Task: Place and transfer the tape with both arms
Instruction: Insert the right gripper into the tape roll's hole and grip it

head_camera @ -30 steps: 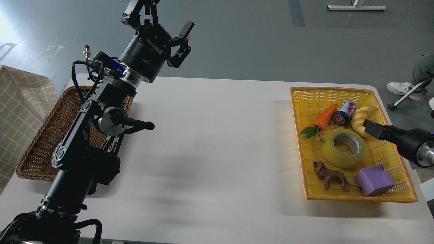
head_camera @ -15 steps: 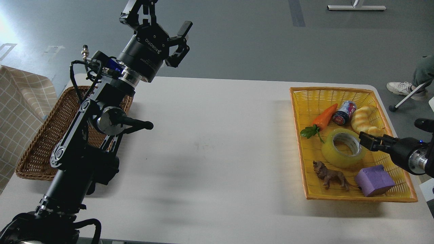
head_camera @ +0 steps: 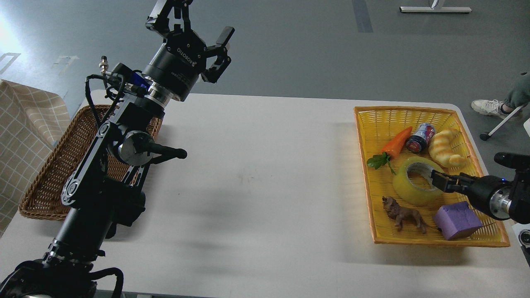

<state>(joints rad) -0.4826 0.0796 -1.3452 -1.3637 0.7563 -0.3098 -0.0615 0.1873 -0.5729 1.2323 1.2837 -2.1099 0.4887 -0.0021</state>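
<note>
The tape (head_camera: pixel 408 188), a yellow translucent roll with a grey-white core, lies flat in the yellow basket (head_camera: pixel 414 110) at the table's right. My right gripper (head_camera: pixel 439 181) comes in from the right edge and its dark tip sits over the roll's right rim, by the core hole. Its fingers cannot be told apart. My left gripper (head_camera: pixel 192 22) is raised high above the table's far left edge, open and empty, far from the tape.
The yellow basket also holds a carrot (head_camera: pixel 396 142), a can (head_camera: pixel 420 138), a pale bread (head_camera: pixel 443 152), a toy lion (head_camera: pixel 403 213) and a purple block (head_camera: pixel 457 221). A brown wicker basket (head_camera: pixel 45 174) stands at the left, partly behind my left arm. A person's shoe (head_camera: pixel 490 106) shows beyond the table.
My right gripper has moved left and down, from beside the bread to over the tape's right rim. My left arm has barely moved.
</note>
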